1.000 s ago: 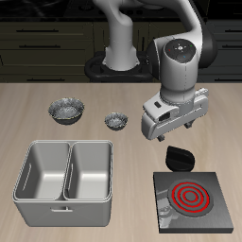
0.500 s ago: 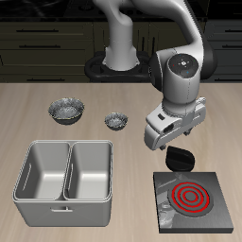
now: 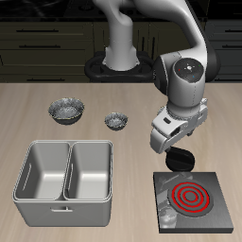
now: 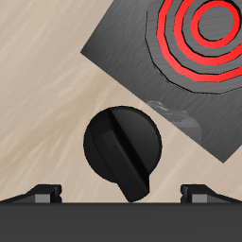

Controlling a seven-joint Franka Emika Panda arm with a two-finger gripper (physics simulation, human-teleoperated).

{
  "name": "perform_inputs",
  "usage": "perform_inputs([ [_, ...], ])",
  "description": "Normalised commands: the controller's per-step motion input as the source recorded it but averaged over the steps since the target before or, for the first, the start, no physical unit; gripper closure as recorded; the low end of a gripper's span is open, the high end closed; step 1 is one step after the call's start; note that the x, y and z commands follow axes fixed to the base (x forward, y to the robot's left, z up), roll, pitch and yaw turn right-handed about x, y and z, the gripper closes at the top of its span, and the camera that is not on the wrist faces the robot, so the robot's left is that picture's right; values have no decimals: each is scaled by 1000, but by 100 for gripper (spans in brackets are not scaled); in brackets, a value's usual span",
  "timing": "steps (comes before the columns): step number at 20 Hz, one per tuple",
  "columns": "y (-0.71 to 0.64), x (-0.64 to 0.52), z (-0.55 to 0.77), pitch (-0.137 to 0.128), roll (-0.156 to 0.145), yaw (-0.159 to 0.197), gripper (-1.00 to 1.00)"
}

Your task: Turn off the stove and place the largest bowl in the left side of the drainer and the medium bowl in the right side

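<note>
Now the first step is in hand: the end effector (image 4: 121, 194), fingers spread, hangs over the knob (image 4: 123, 151) beside the stove (image 3: 195, 198), whose coil glows red. Next it should descend, pinch the knob's ridge and turn.

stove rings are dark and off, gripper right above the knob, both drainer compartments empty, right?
Not quite: the stove rings glow red, so it is on, as the exterior and wrist views show. The rest holds: the gripper is above the knob, and both drainer compartments are empty.
</note>
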Motion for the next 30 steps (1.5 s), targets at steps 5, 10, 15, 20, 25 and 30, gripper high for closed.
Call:
perform_inputs([
  [5,18,-100,-232,43,-3,51,-100],
  [10,76,-109,-261,13,14,96,-100],
  [15,-44,-12,-6,12,-4,19,-100],
  [20,-113,105,-31,2,-35,1,-100],
  [25,-47,112,-65,22,-7,12,-100],
  [30,52,60,-169,46,31,4,-100],
])
